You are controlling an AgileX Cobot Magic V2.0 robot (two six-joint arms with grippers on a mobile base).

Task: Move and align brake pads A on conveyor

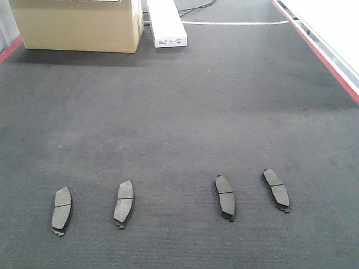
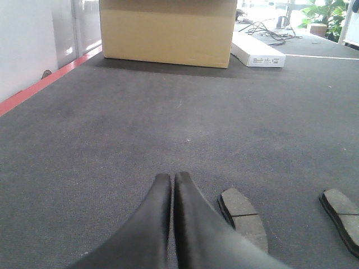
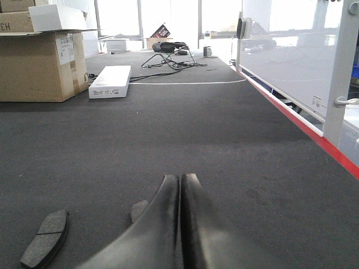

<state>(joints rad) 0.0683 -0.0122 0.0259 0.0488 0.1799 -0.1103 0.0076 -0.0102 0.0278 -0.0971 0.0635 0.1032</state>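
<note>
I see four brake pads (image 1: 62, 210) in a near row on the conveyor (image 1: 179, 112); both jaws closed, empty, well above the belt; cardboard box (image 1: 76, 23) far left.

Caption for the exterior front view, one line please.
Four brake pads in a loose row on the conveyor, cardboard box behind.

Four dark grey brake pads (image 1: 62, 211) lie on the charcoal, finely ribbed conveyor (image 1: 179, 112). Its edges carry red stripes (image 1: 320, 53). The box (image 1: 76, 25) is tan cardboard.
</note>
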